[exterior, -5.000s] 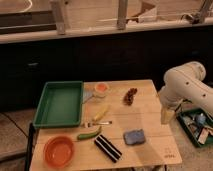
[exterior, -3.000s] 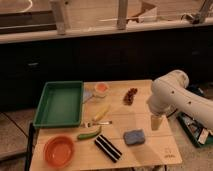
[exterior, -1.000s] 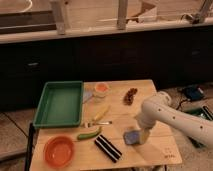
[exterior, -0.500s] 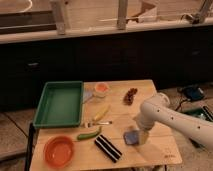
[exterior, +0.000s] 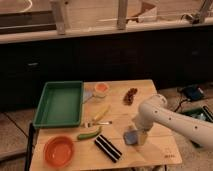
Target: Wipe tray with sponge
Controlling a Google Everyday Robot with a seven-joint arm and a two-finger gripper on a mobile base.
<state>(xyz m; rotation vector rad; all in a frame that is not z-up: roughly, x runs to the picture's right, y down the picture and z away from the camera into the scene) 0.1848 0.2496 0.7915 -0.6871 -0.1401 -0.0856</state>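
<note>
The table (exterior: pixel 162 150) fills the lower frame, with the tray (exterior: pixel 59 105) at left centre. The arm (exterior: pixel 167 117) reaches in from the right. The sponge (exterior: pixel 129 137) lies lower centre, well apart from the tray. The gripper (exterior: pixel 138 135) is down at it; I cannot tell its grip.

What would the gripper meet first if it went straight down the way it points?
Most likely the sponge: the gripper points down right over it, near the front edge of the table. The arm hides part of it, so contact is unclear.
</note>
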